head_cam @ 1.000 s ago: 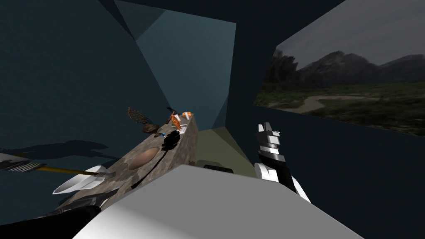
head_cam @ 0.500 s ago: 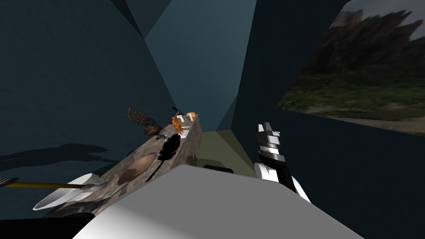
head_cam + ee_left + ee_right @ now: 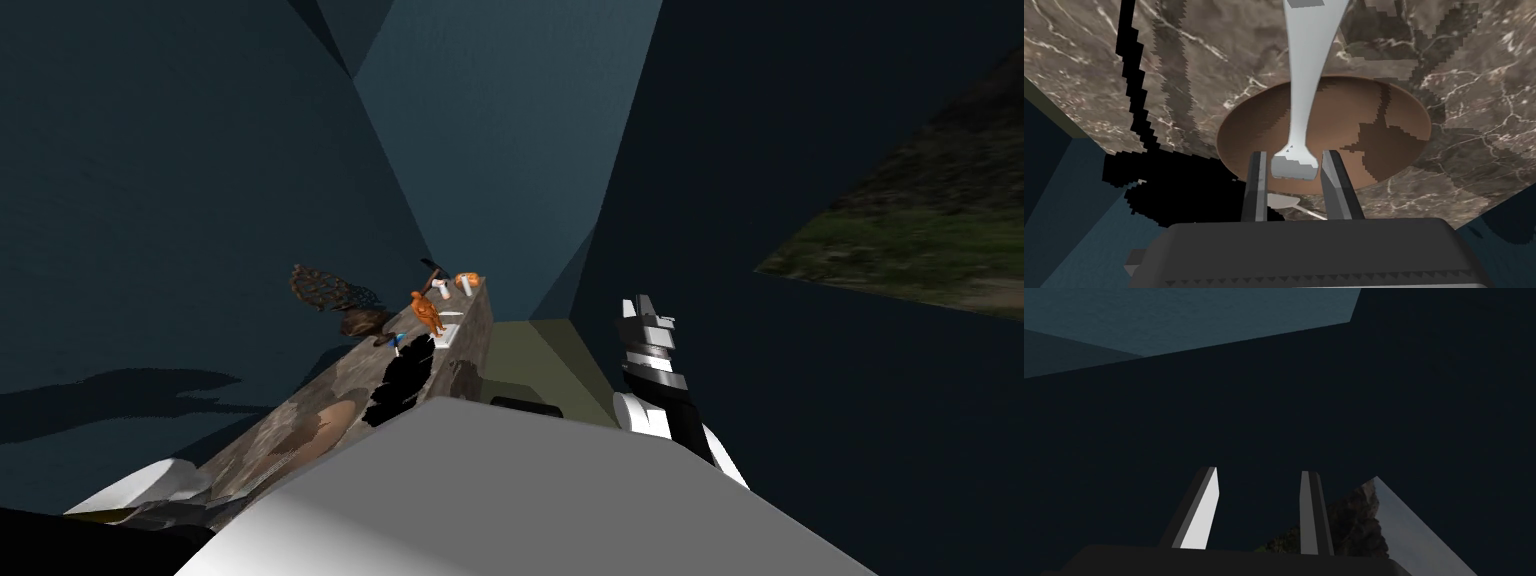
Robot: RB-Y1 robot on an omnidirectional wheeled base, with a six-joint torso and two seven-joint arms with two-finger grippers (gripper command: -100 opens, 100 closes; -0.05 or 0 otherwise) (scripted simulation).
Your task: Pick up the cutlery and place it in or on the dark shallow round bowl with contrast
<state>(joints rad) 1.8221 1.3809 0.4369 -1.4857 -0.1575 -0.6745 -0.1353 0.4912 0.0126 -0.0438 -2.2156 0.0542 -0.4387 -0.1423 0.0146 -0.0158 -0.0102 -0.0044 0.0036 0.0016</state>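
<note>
In the left wrist view my left gripper [image 3: 1294, 154] is shut on the end of a light grey piece of cutlery [image 3: 1304, 75]. Its long handle runs away from the fingers. Directly below it lies a brown shallow round bowl [image 3: 1349, 115] on a brown marbled counter [image 3: 1474, 75]. The cutlery hangs above the bowl's inside, apart from it. The head view shows the same bowl [image 3: 322, 430] near the counter's close end. My right gripper [image 3: 645, 303] is raised to the right of the counter, with its fingers [image 3: 1206, 508] open and nothing between them.
A white bowl [image 3: 135, 483] sits at the counter's near left end. An orange figure [image 3: 427, 312], small white items and dark twig-like objects stand at its far end. A second pale utensil [image 3: 1284, 201] lies on the counter under my left gripper. Dark walls close in on both sides.
My head view has swung: the window slid off to the right, and the counter's near end, white bowl and yellow-handled fork slipped toward the bottom left edge. The right arm has not moved.
</note>
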